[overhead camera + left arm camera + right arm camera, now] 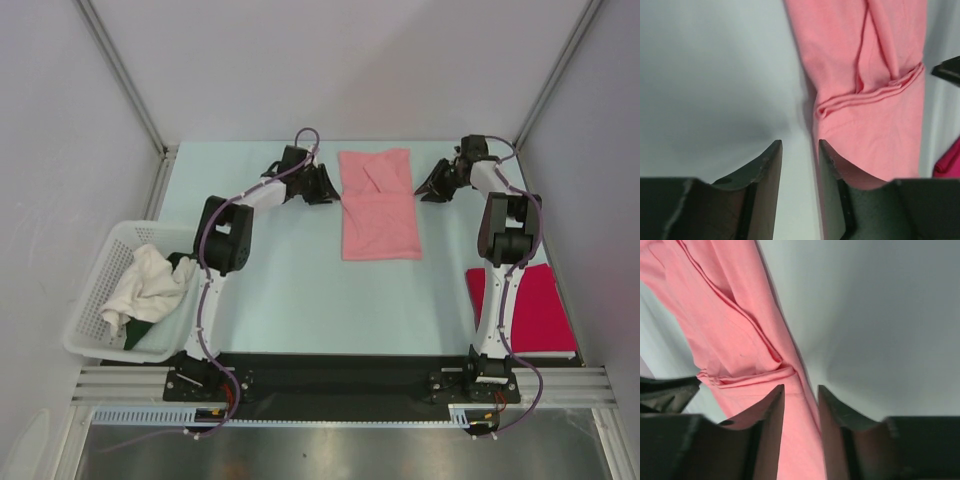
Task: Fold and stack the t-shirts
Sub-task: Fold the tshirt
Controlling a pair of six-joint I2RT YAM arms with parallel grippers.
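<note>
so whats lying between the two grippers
The salmon-pink t-shirt lies flat between the left gripper and right gripper, seen in the top view.

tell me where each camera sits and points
top external: above and behind the robot, looking down on the table; left arm and right arm, left end effector and right end effector flanking the pink t-shirt.
left wrist: on the left arm, facing the shirt's edge; own fingers show.
right wrist: on the right arm, facing the opposite edge; own fingers show.
shared: both wrist views show the t-shirt's folded sleeve.
</note>
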